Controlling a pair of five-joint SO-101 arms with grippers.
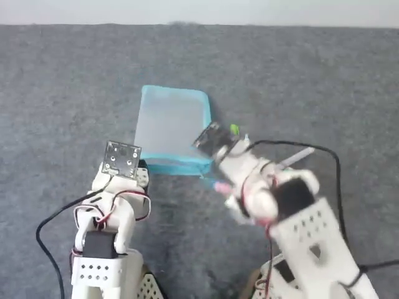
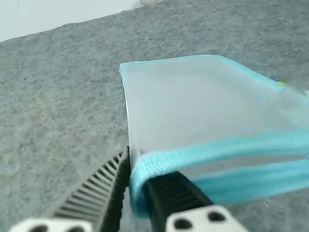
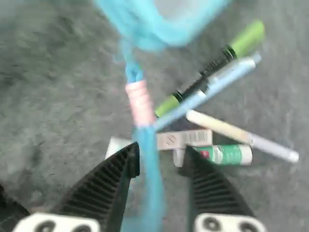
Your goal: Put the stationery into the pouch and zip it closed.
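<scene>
Grey, felt-like cloth covered the surface (image 1: 62, 93). On it lay the pouch (image 1: 171, 128), a frosted, see-through sleeve trimmed in turquoise, flat near the middle with its zip edge turned toward the two arms. The left hand (image 2: 140, 169) was closed on the pouch at one end of that zip edge. It had a ribbed black finger (image 2: 108, 188) on each side of the turquoise band, which bunched up between them. At the other end of the zip edge a turquoise pull (image 3: 131, 72) trailed off the corner, carrying a pink bead (image 3: 140, 101). The right hand (image 3: 163, 151) stood narrowly parted, with the pull running loose through the gap and neither finger seeming to press it. The stationery lay outside the pouch, on the cloth just past that corner, close by the right arm. A green marker (image 3: 244, 42) and a pale blue pen (image 3: 217, 85) lay side by side, touching. A cream pen (image 3: 231, 133) lay near them, with a small green-labelled tube (image 3: 224, 154) and a white labelled piece (image 3: 186, 139) just beside it. In the high view the marker's green tip showed next to the pouch's side edge.
</scene>
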